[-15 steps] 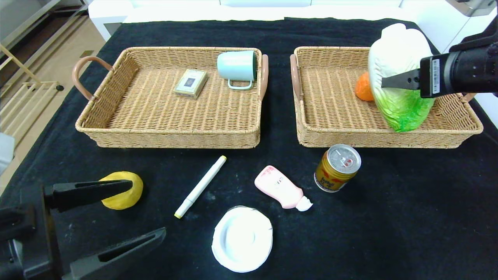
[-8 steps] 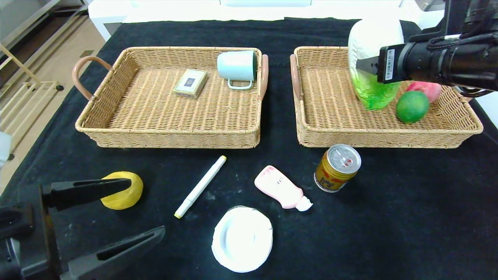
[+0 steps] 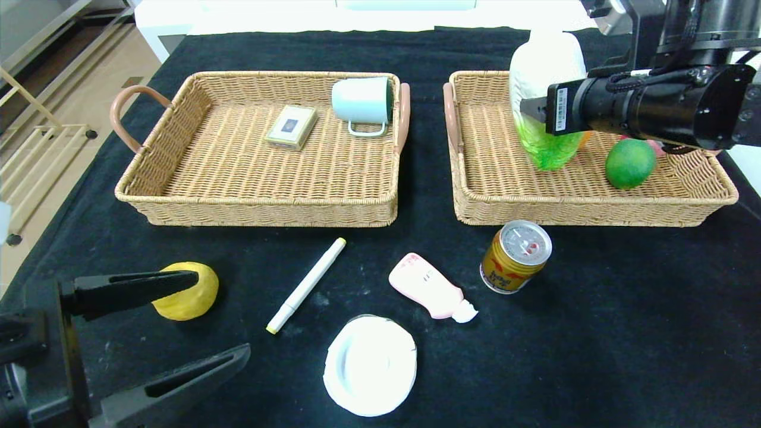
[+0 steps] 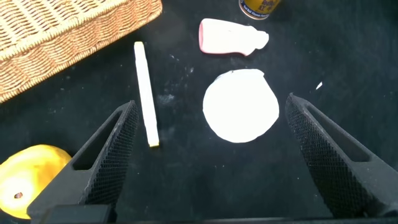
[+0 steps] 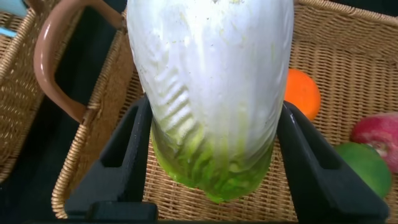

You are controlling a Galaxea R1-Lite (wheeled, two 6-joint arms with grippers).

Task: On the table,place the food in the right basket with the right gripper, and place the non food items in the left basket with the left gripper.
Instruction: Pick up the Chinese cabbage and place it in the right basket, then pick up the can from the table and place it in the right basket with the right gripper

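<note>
Fingers of the right gripper (image 3: 526,110) pinch one cabbage (image 3: 544,89) over the right basket (image 3: 475,196), upper right; left gripper (image 3: 196,324), spread, lower left. Two baskets, one can (image 3: 515,255).

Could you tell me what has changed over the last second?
The right claw, still shut on the napa cabbage, carried it leftward over the right basket, uncovering a green fruit. The left claw stayed open and parked; the table items are unmoved.
</note>
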